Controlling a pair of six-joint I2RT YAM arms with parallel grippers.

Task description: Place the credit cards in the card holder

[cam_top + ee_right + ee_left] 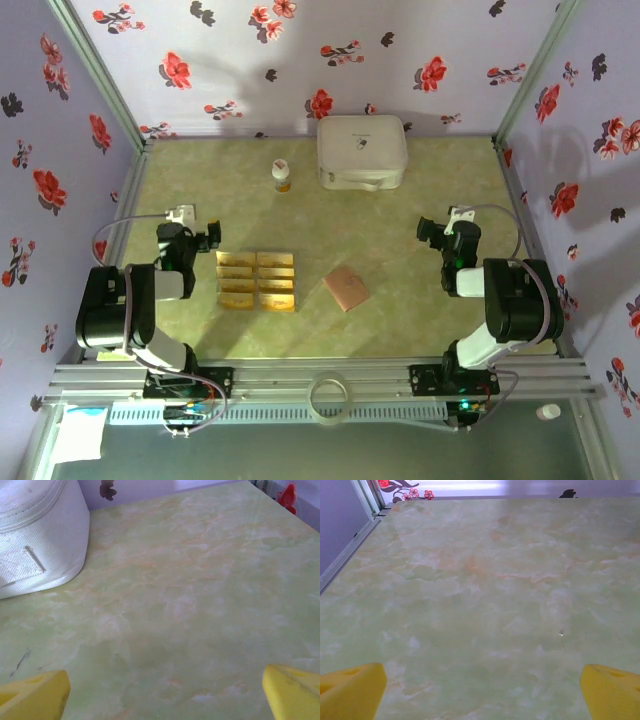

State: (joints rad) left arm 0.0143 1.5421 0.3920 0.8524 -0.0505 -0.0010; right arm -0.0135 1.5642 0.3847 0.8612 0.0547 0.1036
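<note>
A shiny gold-yellow card holder stands on the green stone table [400, 220], its eight slots in two rows. The small flat pinkish-tan wallet lies near it on the right, turned a bit and not touching it. The left gripper [212, 238] is just beside the card holder. Its yellow fingers [350, 692] are wide apart and hold nothing. The right gripper [430, 232] is well apart from the wallet, wide open and empty too.
</note>
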